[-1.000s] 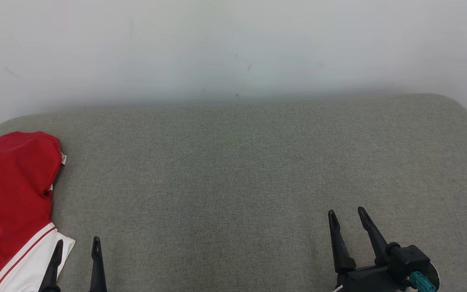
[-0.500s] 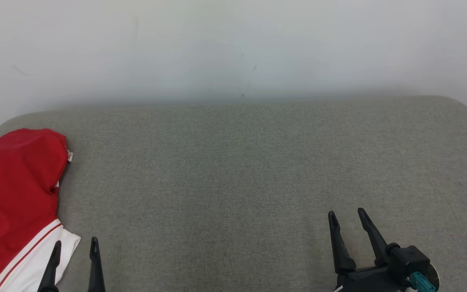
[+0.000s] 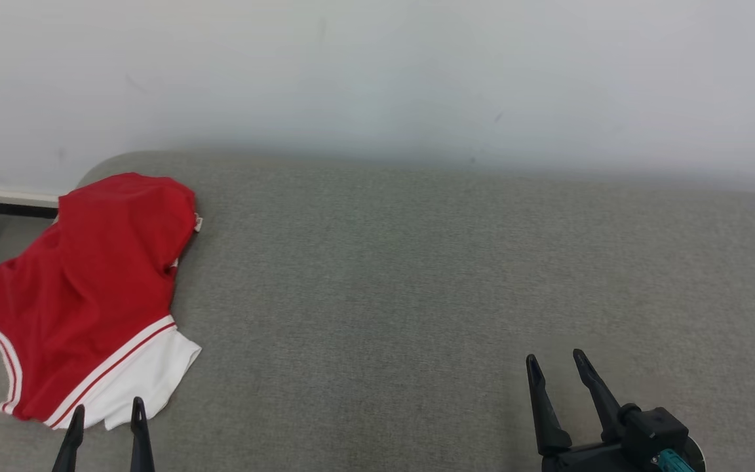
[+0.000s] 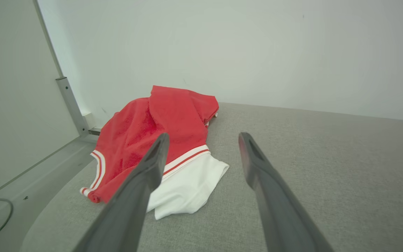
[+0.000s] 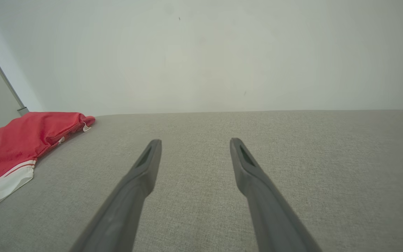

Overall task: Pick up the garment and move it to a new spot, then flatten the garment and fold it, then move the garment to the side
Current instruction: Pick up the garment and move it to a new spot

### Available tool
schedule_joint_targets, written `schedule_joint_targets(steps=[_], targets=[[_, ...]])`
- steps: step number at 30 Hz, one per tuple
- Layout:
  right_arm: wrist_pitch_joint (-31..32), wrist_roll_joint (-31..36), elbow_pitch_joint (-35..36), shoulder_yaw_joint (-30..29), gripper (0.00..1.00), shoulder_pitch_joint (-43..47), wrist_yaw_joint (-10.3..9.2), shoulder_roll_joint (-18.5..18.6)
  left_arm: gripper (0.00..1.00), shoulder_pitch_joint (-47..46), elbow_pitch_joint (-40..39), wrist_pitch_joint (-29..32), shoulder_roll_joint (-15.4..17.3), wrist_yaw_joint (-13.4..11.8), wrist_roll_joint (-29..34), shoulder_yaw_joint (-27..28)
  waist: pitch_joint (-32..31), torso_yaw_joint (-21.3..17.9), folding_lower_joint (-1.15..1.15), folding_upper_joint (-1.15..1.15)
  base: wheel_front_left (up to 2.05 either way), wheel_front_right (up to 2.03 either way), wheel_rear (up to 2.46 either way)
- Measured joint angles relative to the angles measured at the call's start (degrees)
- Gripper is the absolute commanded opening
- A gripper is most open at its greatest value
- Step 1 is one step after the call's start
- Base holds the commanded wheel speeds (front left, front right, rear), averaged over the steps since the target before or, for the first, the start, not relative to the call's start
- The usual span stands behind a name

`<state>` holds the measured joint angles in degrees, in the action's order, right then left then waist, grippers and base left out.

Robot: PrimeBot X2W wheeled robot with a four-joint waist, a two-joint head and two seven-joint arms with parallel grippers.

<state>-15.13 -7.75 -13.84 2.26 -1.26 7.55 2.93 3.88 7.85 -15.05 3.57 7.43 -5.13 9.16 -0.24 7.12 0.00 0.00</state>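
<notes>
**Crumpled red cloth garment [image 3: 89, 288] with white hem found just ahead of the left claw [image 3: 107, 406]**

The garment is laid at the left end of the grey fabric-covered cushion [image 3: 417, 295]. The left claw is held spread and empty just short of the white hem. The right claw [image 3: 555, 357], likewise spread and empty, is kept well apart. The long axis is run away from the robot, hem nearest

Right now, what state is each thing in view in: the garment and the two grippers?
Garment: rumpled, not flattened, lying at the left end of the grey cushion, not gripped.
Left gripper: open, empty, fingers pointing at the garment's white part.
Right gripper: open, empty, over bare cushion, well apart from the garment.
</notes>
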Motion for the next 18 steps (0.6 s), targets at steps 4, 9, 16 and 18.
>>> schedule_joint_targets(steps=[4,9,16,18], targets=[[0.0,-0.2,-0.21,0.02,1.0,0.23,0.0,0.0,1.0,0.76,0.41,0.0,-0.01,0.05,0.07,1.08,-0.25,3.27,0.0,0.0,0.0,0.0,0.0],[0.0,-0.23,-0.47,0.21,1.0,0.69,0.0,0.0,1.0,0.82,0.8,0.0,-0.05,0.05,0.25,1.94,-0.63,7.43,0.0,0.0,0.0,0.0,0.0],[0.0,-0.23,-0.73,0.58,1.0,0.8,0.0,0.0,1.0,0.84,1.33,0.0,-0.23,0.05,0.52,1.89,-1.07,13.28,0.0,0.0,0.0,0.0,0.0],[0.0,-0.23,-0.77,0.73,1.0,0.83,0.0,0.0,1.0,0.84,1.52,0.0,-0.29,0.05,0.54,1.93,-1.15,14.9,0.0,0.0,0.0,0.0,0.0]])
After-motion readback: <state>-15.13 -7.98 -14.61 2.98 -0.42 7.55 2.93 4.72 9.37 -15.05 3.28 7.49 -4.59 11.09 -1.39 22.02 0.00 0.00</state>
